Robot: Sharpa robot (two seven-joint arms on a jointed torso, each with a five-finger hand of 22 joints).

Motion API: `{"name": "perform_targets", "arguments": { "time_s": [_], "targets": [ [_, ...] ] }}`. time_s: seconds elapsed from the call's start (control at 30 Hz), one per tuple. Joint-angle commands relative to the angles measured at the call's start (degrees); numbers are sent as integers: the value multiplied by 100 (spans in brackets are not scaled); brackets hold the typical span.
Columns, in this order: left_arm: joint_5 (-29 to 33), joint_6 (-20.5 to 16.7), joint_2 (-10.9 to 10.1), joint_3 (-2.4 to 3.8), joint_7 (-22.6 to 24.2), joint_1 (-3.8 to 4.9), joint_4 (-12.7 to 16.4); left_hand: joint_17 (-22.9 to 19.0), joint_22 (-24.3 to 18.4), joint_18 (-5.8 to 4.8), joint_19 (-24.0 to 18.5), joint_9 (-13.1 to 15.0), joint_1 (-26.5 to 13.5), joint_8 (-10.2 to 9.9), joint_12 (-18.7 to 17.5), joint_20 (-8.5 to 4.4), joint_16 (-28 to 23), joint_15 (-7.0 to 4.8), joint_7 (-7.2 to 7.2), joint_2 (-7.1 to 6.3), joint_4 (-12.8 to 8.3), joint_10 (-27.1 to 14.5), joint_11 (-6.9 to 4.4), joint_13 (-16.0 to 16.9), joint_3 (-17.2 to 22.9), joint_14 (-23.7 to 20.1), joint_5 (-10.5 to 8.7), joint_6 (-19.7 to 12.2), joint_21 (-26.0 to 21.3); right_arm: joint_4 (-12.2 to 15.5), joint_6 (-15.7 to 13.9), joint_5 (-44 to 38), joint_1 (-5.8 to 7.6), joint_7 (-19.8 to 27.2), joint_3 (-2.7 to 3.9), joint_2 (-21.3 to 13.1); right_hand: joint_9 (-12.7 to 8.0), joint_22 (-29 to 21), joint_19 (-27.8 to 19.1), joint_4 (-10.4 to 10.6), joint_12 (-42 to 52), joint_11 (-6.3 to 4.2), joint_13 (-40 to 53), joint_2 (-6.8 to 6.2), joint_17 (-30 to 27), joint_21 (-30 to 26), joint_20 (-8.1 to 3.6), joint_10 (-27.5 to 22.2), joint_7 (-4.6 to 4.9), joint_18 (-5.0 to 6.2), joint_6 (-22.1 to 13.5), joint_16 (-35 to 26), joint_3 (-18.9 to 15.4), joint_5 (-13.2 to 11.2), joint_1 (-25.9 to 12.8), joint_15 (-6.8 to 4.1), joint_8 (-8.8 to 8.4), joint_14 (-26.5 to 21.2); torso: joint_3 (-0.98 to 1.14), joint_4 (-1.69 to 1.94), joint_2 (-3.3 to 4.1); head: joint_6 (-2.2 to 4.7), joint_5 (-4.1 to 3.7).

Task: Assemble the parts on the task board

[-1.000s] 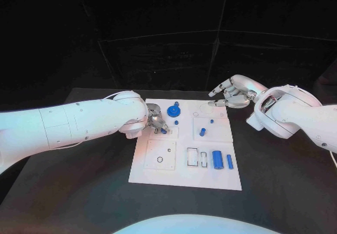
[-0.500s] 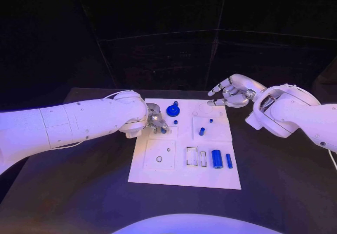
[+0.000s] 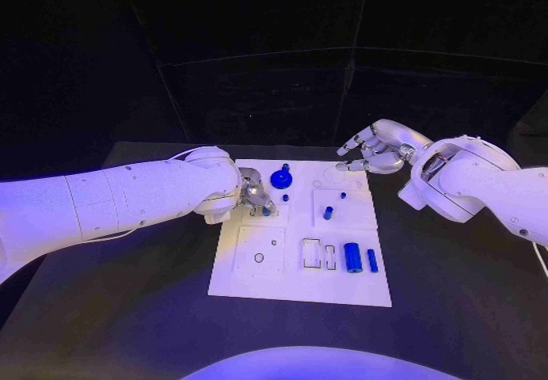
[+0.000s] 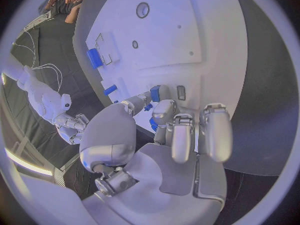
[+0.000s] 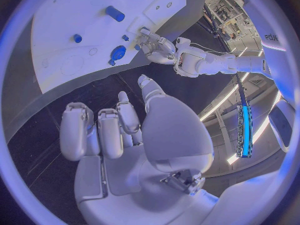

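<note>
Over the task board (image 3: 300,277), left hand (image 3: 253,198) fingers pinching a blue part (image 3: 265,210); right hand (image 3: 371,154) fingers apart, empty.

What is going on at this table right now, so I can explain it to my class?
A two-armed robot is assembling small blue parts on a white task board. Its left hand is down at the board's left side, fingers closed around a small blue part. The right hand hovers with fingers apart, holding nothing, over the board's far right corner. Other parts sit on the board: a round blue piece near the far edge and a blue cylinder toward the near right.
</note>
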Motion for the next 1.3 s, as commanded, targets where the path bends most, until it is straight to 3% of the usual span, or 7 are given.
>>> {"name": "perform_targets", "arguments": {
  "time_s": [0.03,0.33,0.53,0.7,0.83,0.97,1.3],
  "targets": [
    [-10,-29,7,2,-20,5,-21,1509,208,-111,111,-16,-160,-6,22,-23,18,-25,-2,-8,82,49,17,3,-206,595,-31,73,29,4,-12,-14,12,34,4,3,5,-15,-10,7,-23,-11,-12,26,105,-32,-19,-10,-26,61,-10,-29,-50,34,-19,-37,37,278,0,0,-1,10,-3],
    [-11,-104,-50,6,20,7,-3,1509,244,-113,114,-76,-86,-26,21,-45,18,-42,-26,-145,444,47,-3,1,-1698,595,-692,96,31,-24,-19,-7,12,44,4,2,4,-19,-8,56,-25,-11,-20,20,101,-39,-20,-11,-27,61,-18,-38,-101,26,-60,-37,47,279,-4,3,-2,24,-20],
    [18,-95,-198,42,60,47,112,1509,134,-87,66,-95,79,-40,-103,-45,18,-40,-12,-182,593,-42,7,-145,-2218,595,-742,48,-61,-51,-45,14,12,52,4,1,4,-19,-8,56,-25,-11,-20,20,101,-39,-20,-11,-27,61,-18,-38,-101,26,-60,-37,47,279,0,-2,-1,29,-11],
    [44,26,-305,300,89,74,164,1509,-71,-43,-25,-130,452,-107,-506,-13,18,2,59,-56,668,-350,71,-617,-2596,595,-742,-147,-233,-65,-68,31,12,60,4,-4,4,-24,-10,63,-32,-11,-27,20,98,-42,-20,-16,-27,62,-19,-40,-108,23,-65,-37,49,278,-4,3,2,43,-22],
    [54,324,-379,646,138,145,121,1509,-213,-18,-88,-292,786,-405,-757,63,18,96,214,73,657,-545,194,-940,-2775,595,-723,-527,-358,-87,-75,42,12,64,4,-5,4,-25,-10,63,-31,-11,-26,20,98,-42,-20,-15,-27,62,-19,-41,-109,23,-66,-37,49,279,0,7,-1,61,-21],
    [49,568,-305,796,194,322,-153,1509,-109,-36,-35,-471,928,-636,-566,150,18,172,308,167,756,-422,279,-791,-3052,595,-727,-623,-292,-121,-77,46,11,64,4,8,3,-20,-8,66,-28,-11,-23,21,113,-40,-21,-13,-27,61,-21,-33,-111,26,-65,-38,50,282,-7,11,0,77,-21],
    [-262,1133,204,742,203,450,-1201,1509,-38,-43,-3,-549,1115,-636,-453,159,18,171,276,382,838,-364,256,-733,-3250,595,-721,-404,-248,-164,-75,48,11,75,4,66,2,-16,-4,74,-25,-11,-23,28,113,-39,-21,-12,-27,60,-25,-34,-119,53,-59,-38,53,283,-10,-3,11,89,49]
  ]
}}
